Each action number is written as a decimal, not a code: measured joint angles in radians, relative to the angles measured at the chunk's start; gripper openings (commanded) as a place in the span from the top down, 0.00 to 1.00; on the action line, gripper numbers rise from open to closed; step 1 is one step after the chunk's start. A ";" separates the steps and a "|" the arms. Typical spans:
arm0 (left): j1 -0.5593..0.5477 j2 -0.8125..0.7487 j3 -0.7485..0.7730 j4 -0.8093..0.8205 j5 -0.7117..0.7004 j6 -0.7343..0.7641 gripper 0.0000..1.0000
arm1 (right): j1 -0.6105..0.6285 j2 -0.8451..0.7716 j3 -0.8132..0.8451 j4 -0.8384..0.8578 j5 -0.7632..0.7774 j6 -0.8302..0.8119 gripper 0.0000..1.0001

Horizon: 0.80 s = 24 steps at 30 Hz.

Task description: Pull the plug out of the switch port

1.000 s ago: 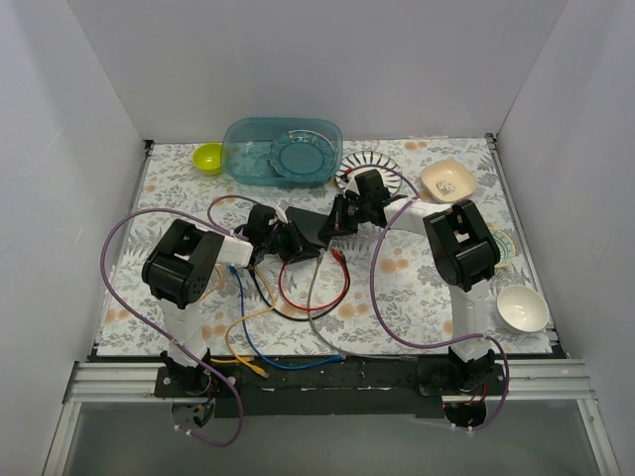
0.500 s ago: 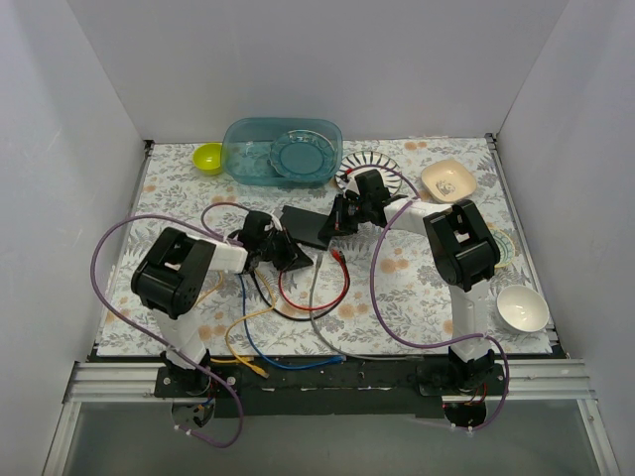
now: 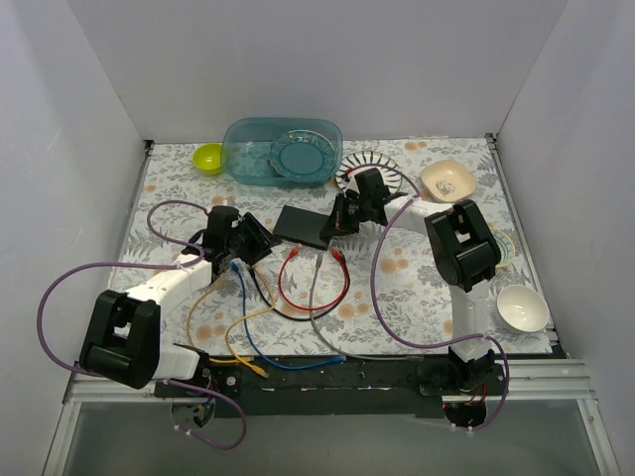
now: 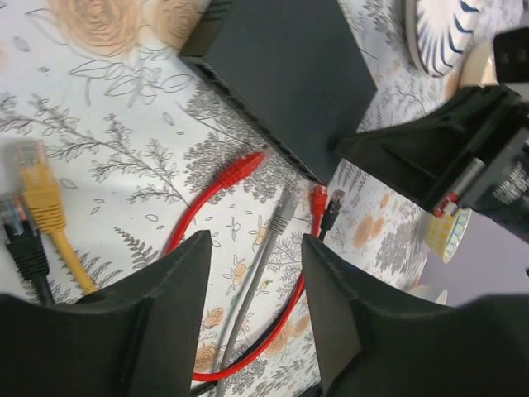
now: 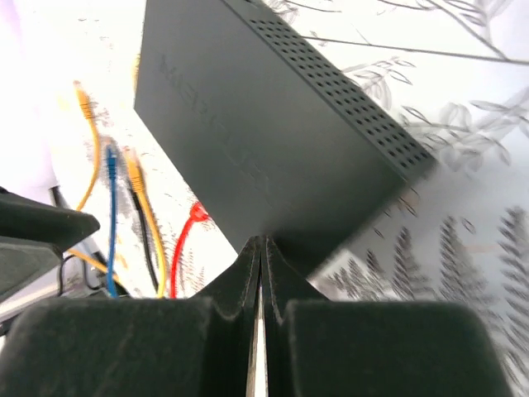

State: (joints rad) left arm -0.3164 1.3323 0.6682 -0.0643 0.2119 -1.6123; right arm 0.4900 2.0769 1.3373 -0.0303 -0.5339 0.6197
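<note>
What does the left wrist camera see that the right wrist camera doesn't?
Only the left wrist view shows the grey cable and the striped plate. Only the right wrist view shows the row of little holes along the side of the switch. Both views show the black switch, a red cable and a yellow cable.
</note>
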 measured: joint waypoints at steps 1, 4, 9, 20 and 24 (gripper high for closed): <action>0.000 0.002 0.005 -0.013 -0.013 -0.005 0.51 | 0.000 -0.006 0.000 -0.009 0.012 -0.002 0.94; 0.000 0.060 0.043 -0.091 -0.066 -0.018 0.53 | 0.000 -0.051 -0.025 -0.052 0.080 -0.020 0.94; 0.000 0.105 0.082 -0.235 -0.193 -0.033 0.52 | -0.005 -0.266 -0.233 -0.119 0.196 -0.044 0.95; 0.087 -0.121 0.111 -0.436 -0.312 -0.061 0.62 | -0.006 -0.597 -0.552 -0.247 0.317 -0.116 0.98; -0.130 -0.146 0.108 -0.276 -0.203 -0.087 0.62 | -0.006 -0.677 -0.597 -0.291 0.338 -0.125 0.98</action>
State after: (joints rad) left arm -0.4465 1.1858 0.7761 -0.3401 0.0086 -1.6989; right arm 0.4839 1.4002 0.7406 -0.3218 -0.1959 0.4946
